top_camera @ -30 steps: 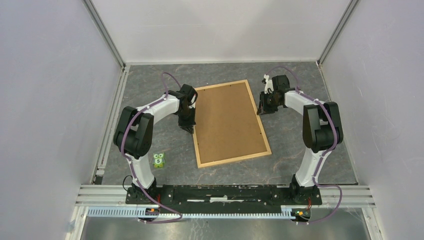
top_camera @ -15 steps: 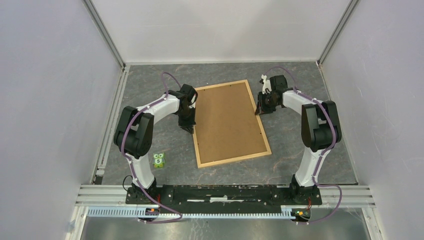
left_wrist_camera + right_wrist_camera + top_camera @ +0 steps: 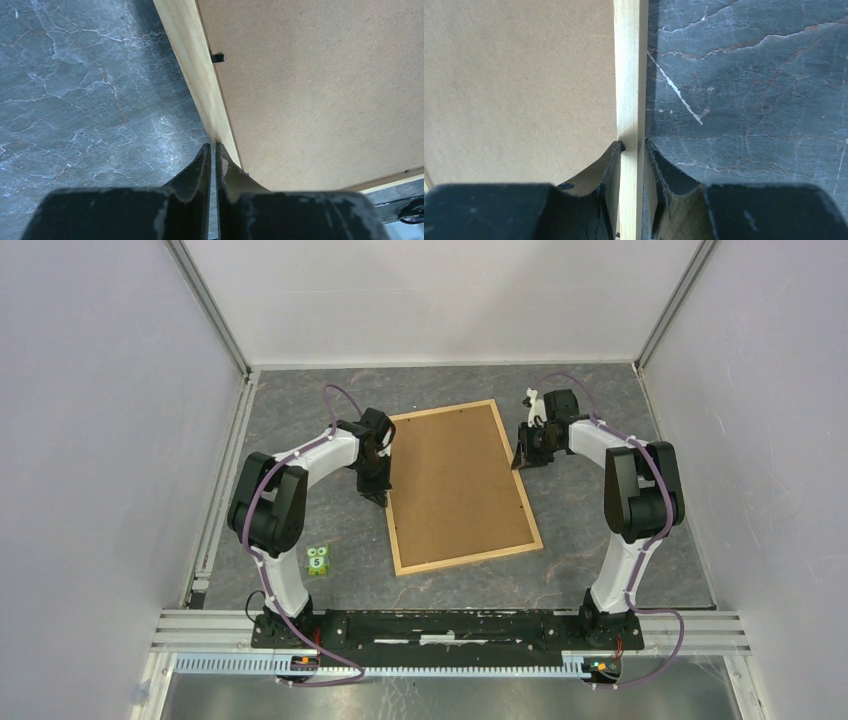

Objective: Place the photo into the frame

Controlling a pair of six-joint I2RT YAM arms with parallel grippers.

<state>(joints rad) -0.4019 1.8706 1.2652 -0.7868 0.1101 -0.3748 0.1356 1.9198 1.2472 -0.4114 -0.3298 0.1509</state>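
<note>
The frame (image 3: pixel 465 558) of light wooden strips lies flat mid-table with a plain brown backing board (image 3: pixel 458 480) filling it. The photo is hidden. My left gripper (image 3: pixel 377 496) is shut and empty, its tips (image 3: pixel 212 147) down at the outer side of the frame's left strip (image 3: pixel 192 65), beside the board (image 3: pixel 310 90). My right gripper (image 3: pixel 522 462) straddles the frame's right strip (image 3: pixel 630 75), one finger on the board side (image 3: pixel 519 85) and one on the table side, closed on the strip (image 3: pixel 633 145).
A small green block (image 3: pixel 318 560) marked 5 sits on the table left of the frame's near corner. A small black clip (image 3: pixel 217 58) holds the board at the left strip. Grey walls enclose the dark marbled table on three sides.
The right gripper has shifted very slightly at the frame's right strip. The left arm and the frame have not visibly moved.
</note>
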